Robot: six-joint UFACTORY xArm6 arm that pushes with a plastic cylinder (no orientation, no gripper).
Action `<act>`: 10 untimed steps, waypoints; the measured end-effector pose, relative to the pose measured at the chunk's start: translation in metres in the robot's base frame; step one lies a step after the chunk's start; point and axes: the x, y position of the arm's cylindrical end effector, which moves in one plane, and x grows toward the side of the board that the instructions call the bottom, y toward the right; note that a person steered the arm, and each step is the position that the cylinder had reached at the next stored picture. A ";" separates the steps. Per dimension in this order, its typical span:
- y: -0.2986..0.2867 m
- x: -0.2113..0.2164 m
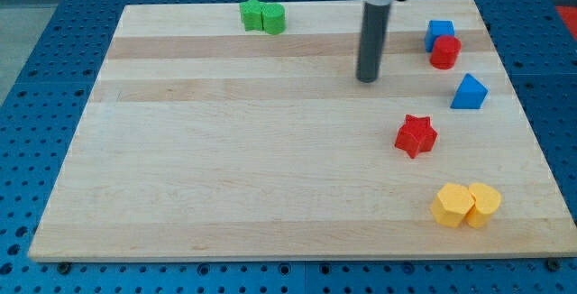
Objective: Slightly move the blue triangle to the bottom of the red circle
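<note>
My tip [368,79] sits on the desk [225,177], touching nothing; no gripper here, just a rod; the blue triangle [469,92] lies at about five o'clock of the red circle [444,52], seemingly apart, awaiting a leftward nudge.

At the frame's top edge, the rod [372,41] was cut off, its upper mount only partly seen. The red circle [444,52] hid part of the blue cube [438,31] behind it. The two green blocks [262,16] touched, their shapes unclear.
</note>
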 end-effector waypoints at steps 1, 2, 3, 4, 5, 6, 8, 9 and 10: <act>0.060 0.002; 0.130 0.002; 0.191 0.008; 0.207 0.042; 0.208 0.064; 0.187 0.054; 0.090 0.012; 0.090 0.012; 0.097 0.000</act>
